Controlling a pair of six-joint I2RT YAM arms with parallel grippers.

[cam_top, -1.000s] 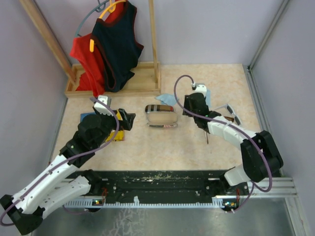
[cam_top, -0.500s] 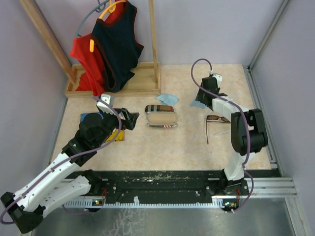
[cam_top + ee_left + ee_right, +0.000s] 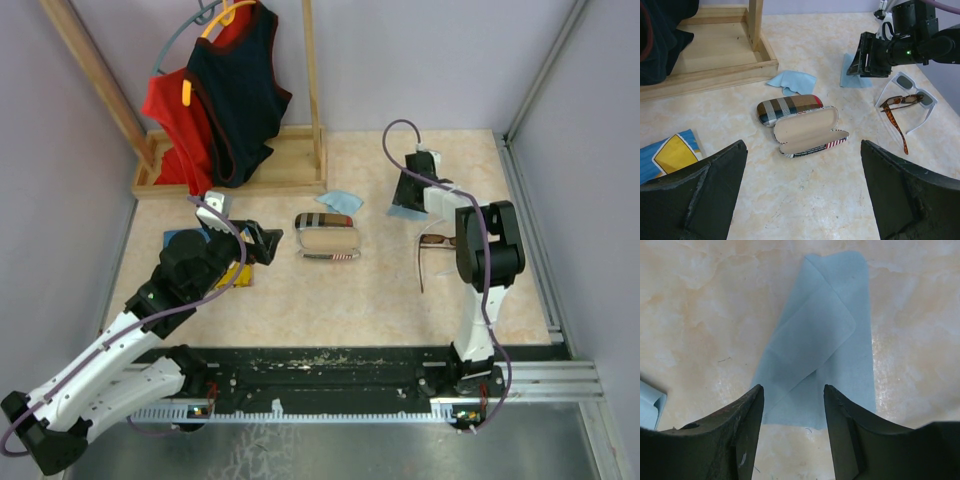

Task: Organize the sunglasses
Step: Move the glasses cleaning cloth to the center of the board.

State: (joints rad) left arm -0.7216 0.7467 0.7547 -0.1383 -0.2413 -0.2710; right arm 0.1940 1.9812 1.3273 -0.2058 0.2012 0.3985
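Observation:
The dark brown sunglasses (image 3: 896, 105) lie on the table at the right, arms open, and also show in the top view (image 3: 436, 241). The white-grey sunglasses (image 3: 914, 94) lie against them, mostly hidden under my right arm in the top view. My right gripper (image 3: 405, 194) is open and empty, low over the near edge of a light-blue cloth (image 3: 826, 338), left of and beyond the sunglasses. My left gripper (image 3: 802, 146) is open and empty, short of the open flag-print case (image 3: 807, 131).
A shut plaid case (image 3: 789, 107) lies behind the open one. A second light-blue cloth (image 3: 791, 81) lies near the wooden rack base (image 3: 230, 172), which holds red and navy tops. A blue-and-yellow item (image 3: 670, 154) lies under my left arm. Walls enclose the table.
My right gripper has come down low over the light-blue cloth. My left gripper has shifted slightly towards the cases. The sunglasses have not moved.

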